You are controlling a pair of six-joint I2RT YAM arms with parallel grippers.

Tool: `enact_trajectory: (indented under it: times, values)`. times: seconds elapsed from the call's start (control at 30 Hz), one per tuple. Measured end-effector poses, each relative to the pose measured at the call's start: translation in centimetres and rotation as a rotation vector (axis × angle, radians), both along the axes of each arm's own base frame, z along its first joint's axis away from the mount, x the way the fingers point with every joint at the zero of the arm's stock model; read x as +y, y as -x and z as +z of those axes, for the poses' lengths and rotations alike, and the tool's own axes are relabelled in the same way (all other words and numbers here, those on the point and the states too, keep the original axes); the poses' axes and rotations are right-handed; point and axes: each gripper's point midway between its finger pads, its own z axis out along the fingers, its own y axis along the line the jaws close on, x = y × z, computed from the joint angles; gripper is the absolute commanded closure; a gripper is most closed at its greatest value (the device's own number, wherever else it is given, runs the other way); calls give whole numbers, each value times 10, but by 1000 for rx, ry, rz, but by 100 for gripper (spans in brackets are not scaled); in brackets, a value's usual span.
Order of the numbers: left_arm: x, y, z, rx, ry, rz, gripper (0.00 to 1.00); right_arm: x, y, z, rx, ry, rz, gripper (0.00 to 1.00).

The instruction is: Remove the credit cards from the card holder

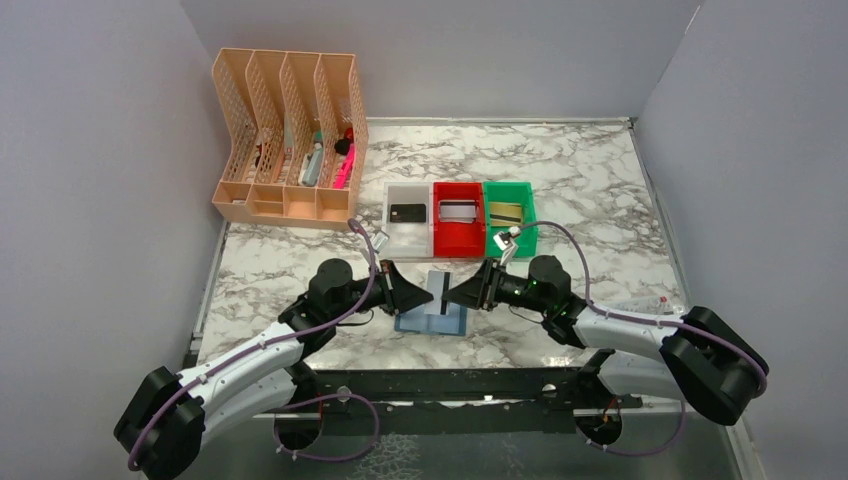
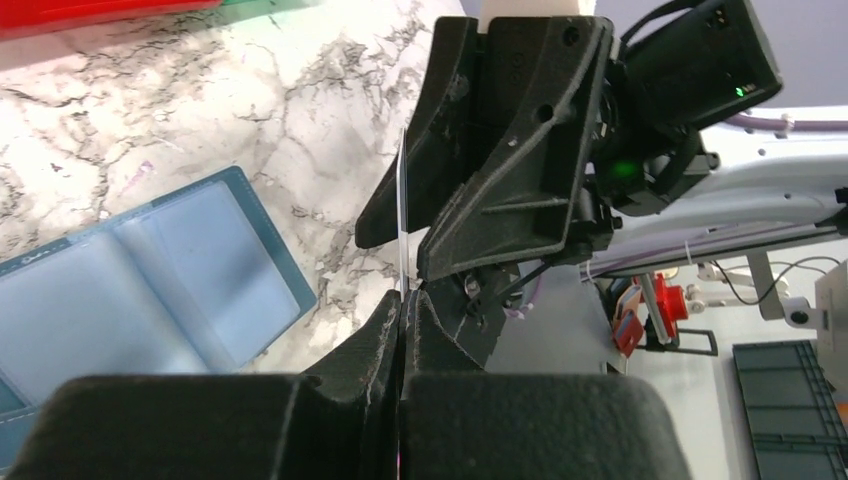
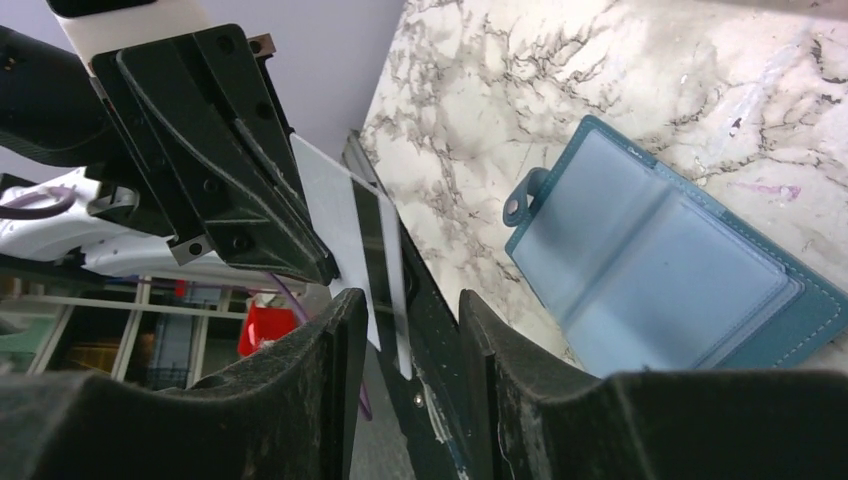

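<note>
While the left tool point(image 2: 402, 320) pinches 1 credit card point(image 3: 340, 215) above the card holder point(image 3: 650, 270), the right tool point(image 3: 410, 305) gapes around it — an early release could drop it.

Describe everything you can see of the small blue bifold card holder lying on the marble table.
The small blue bifold card holder lies open and flat, inside up, on the marble tabletop near its front edge. Its teal leather-like cover has pale stitching and a closing tab with a metal snap. Both halves carry pale clear plastic pockets that look empty. The left gripper, pinching a thin pale card, and the right gripper meet above it; neither appears to touch it.
</note>
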Motion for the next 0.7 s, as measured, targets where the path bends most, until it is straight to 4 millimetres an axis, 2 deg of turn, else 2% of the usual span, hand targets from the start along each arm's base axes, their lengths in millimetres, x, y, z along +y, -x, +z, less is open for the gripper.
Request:
enact_trajectory:
  times: [0.2, 0.47, 0.7]
  values:
    - [-2, 6, 4, -8, 15, -38, 100, -2, 1, 5, 21, -86, 42, 67]
    - [-4, 8, 8, -18, 29, -52, 100, 0, 11, 17, 12, -160, 128, 71]
    - [-6, 9, 15, -26, 55, -67, 100, 2, 18, 23, 0, -192, 180, 85]
